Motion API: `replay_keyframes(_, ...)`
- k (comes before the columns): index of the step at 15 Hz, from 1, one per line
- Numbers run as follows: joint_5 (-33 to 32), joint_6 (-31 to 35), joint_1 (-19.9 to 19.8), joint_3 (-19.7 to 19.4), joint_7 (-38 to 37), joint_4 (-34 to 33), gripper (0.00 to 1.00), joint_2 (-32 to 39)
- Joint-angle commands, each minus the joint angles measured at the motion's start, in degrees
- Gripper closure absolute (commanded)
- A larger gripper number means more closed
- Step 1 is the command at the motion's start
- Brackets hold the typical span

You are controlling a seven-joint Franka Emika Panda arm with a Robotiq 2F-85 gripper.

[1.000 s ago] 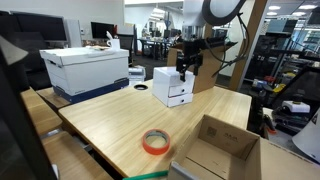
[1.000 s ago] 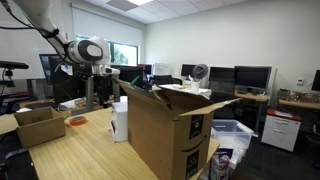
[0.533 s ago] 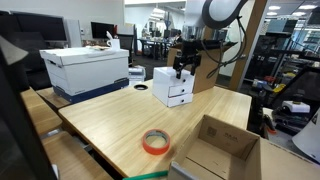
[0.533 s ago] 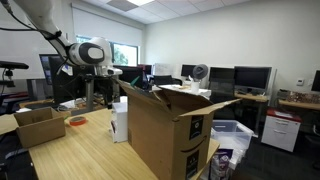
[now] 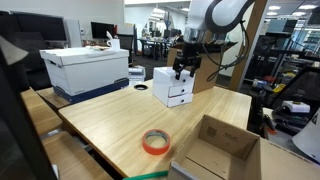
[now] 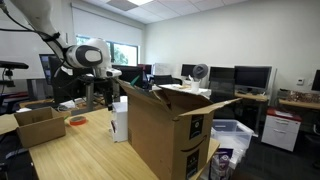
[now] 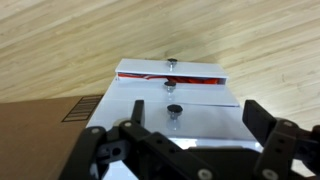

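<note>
Right by my hand [image 5: 183, 69] stands the small white plastic drawer unit [image 5: 173, 88], upright near the far edge of the light wooden counter [image 5: 110, 120]. I hover just in front of its top drawer without touching it, fingers spread wide and nothing between them. In the wrist view the unit [image 7: 170, 95] fills the middle of the picture. Its drawer fronts run crosswise, in line with the gap between my two fingers, so its width sits squarely between them. Three small dark round knobs mark the front side, the nearest knob [image 7: 174, 109] just ahead of my fingers and the other two [image 7: 171, 63] beyond it. By the farthest knob one drawer stands pulled out a little, and a thin strip of red [image 7: 150, 72] shows in the gap; I cannot tell what it is. A brown cardboard surface [image 7: 40, 130] lies close beside the unit on one side. In an exterior view the large white lidded storage box on a blue base [image 5: 88, 68] sits well apart, beyond the counter. The orange-red roll of tape [image 5: 154, 142] and the low open cardboard box [image 5: 215, 150] lie towards the near edge, away from my hand. Nothing stands between my fingers and the unit's top drawer.
</note>
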State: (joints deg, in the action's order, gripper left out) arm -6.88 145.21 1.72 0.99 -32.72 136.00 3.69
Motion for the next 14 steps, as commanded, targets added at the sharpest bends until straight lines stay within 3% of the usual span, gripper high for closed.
replay_keyframes(1,-0.61,0.79,0.34,-0.61,-1.21,2.81,0.0,-2.34)
replay_keyframes(14,-4.41,1.28,0.74,-0.87,-2.05,2.73,0.0,-0.15)
